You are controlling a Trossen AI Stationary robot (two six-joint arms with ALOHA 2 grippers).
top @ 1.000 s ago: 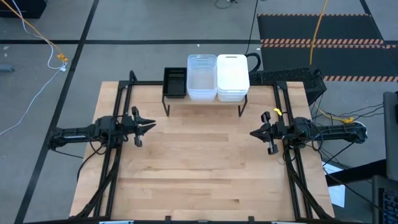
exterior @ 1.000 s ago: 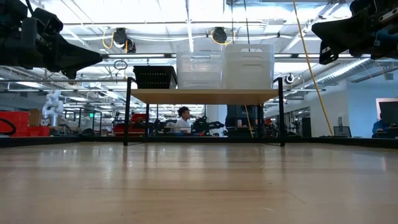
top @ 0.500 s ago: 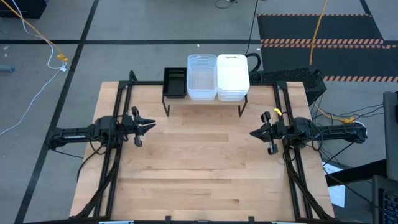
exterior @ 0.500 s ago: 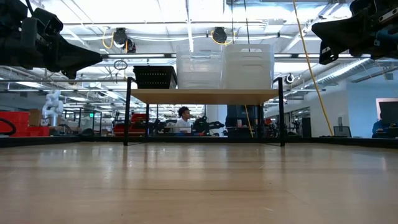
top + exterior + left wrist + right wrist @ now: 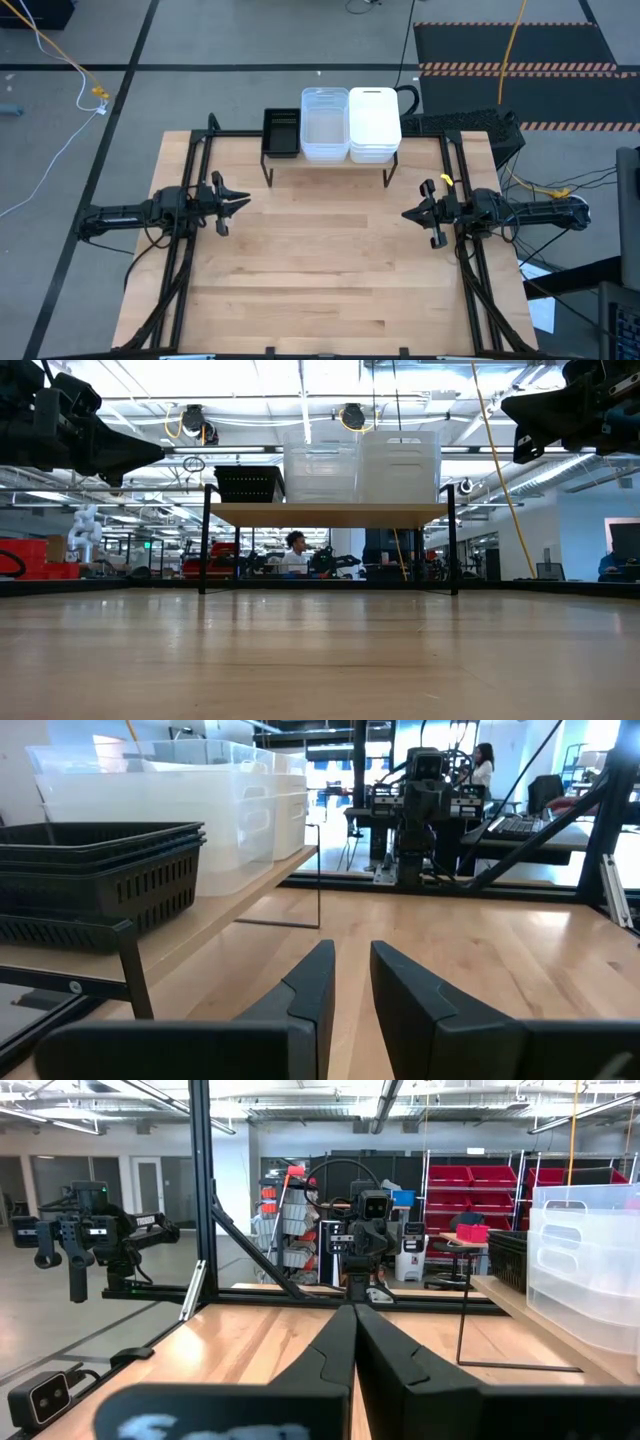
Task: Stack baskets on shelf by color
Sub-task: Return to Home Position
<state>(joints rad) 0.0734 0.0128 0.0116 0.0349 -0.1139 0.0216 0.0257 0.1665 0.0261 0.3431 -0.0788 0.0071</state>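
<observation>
On the light-wood shelf (image 5: pixel 325 164) at the table's far edge stand three stacks of baskets: black mesh (image 5: pixel 281 133) on the left, clear plastic (image 5: pixel 324 125) in the middle, opaque white (image 5: pixel 374 124) on the right. The low view shows the black baskets (image 5: pixel 249 483), the clear ones (image 5: pixel 320 465) and the white ones (image 5: pixel 400 465) resting by their bottoms on the plank (image 5: pixel 330 513). My left gripper (image 5: pixel 244 203) hovers over the table's left side, its fingers a narrow gap apart (image 5: pixel 352 955). My right gripper (image 5: pixel 407 214) hovers over the right side, shut (image 5: pixel 354 1312). Both hold nothing.
The shelf stands on thin black legs (image 5: pixel 205 540) with open space under its plank. Black frame rails (image 5: pixel 190 190) run along the table's left and right sides under the arms. Bare wooden tabletop (image 5: pixel 325 260) lies between the grippers and toward the near edge. A person (image 5: pixel 295 550) sits far behind the table.
</observation>
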